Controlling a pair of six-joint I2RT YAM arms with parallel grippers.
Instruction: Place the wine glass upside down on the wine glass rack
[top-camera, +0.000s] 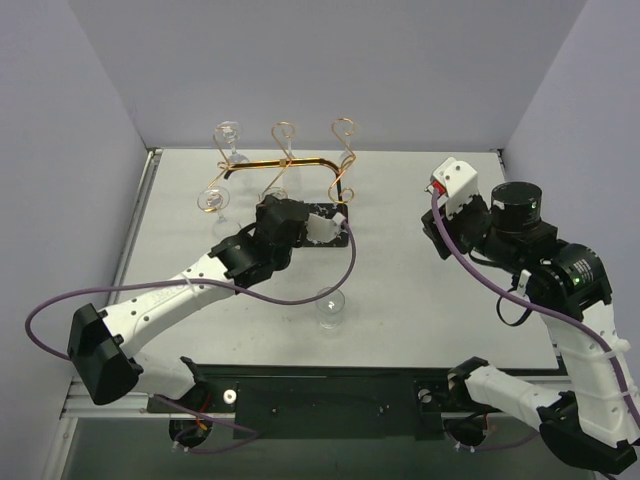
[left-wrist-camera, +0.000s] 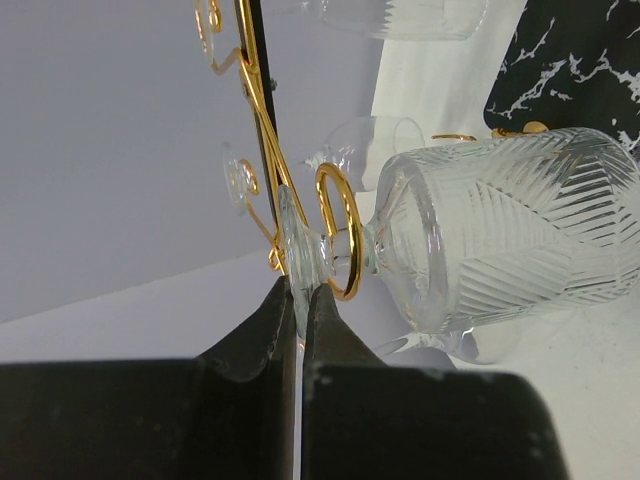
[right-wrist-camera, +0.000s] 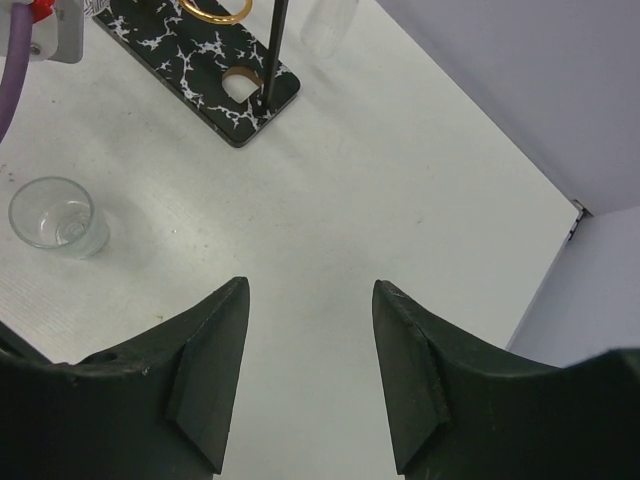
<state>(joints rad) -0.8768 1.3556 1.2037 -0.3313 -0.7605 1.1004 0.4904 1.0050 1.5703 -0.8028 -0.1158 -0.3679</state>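
The wine glass rack (top-camera: 283, 163) is a copper-gold wire stand on a black white-veined base (top-camera: 325, 212) at the back middle. My left gripper (top-camera: 272, 205) is in front of its bar, at the front middle loop. In the left wrist view it (left-wrist-camera: 298, 290) is shut on the foot of a cut-pattern wine glass (left-wrist-camera: 500, 230). The stem passes through a gold wire loop (left-wrist-camera: 340, 232), and the bowl hangs toward the veined base (left-wrist-camera: 585, 55). My right gripper (top-camera: 437, 228) is open and empty above the table on the right, and also shows in the right wrist view (right-wrist-camera: 310, 290).
Another glass (top-camera: 212, 200) hangs at the rack's left end, and one (top-camera: 230, 135) is at the back left loop. An upright glass (top-camera: 330, 306) stands on the table in front of the rack, also visible in the right wrist view (right-wrist-camera: 50, 215). Grey walls close in both sides.
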